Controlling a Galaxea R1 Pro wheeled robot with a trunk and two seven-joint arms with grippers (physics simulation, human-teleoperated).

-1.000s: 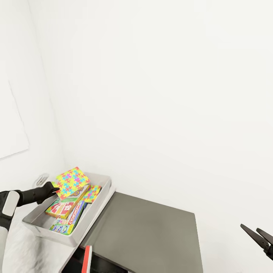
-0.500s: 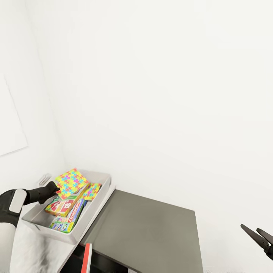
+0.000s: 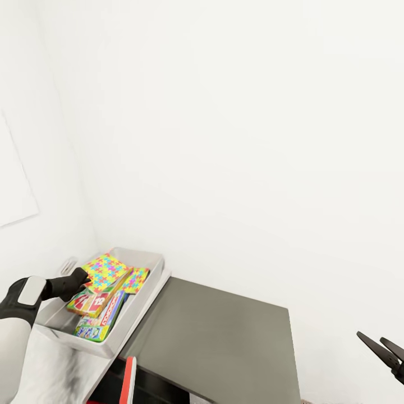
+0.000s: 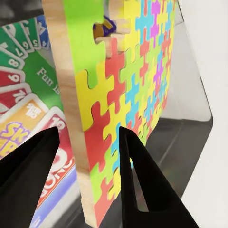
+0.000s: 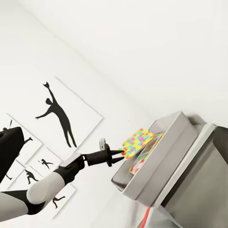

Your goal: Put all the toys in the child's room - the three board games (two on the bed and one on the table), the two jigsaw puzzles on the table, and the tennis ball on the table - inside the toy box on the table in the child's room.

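left gripper [image 3: 84, 276] jaws open around jigsaw puzzle [image 3: 105, 266] in toy box [image 3: 147, 259]; right gripper [image 3: 384, 349] jaws apart.

The left arm [image 3: 22, 314] is showing a white shell, a black wrist and tapered black fingers [image 4: 137, 190]; the right gripper [image 3: 384, 353] is showing matte black.

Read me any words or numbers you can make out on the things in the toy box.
"Fun is", cut off: green Skip-Bo box in the toy box.
"SK", cut off: same box.
"8", "9": cards printed on it.
"12": same box, head view.
Monopoly box: red band lettering too blurred.
Lowest box: print too small.
Jigsaw puzzle at left gripper: no text.
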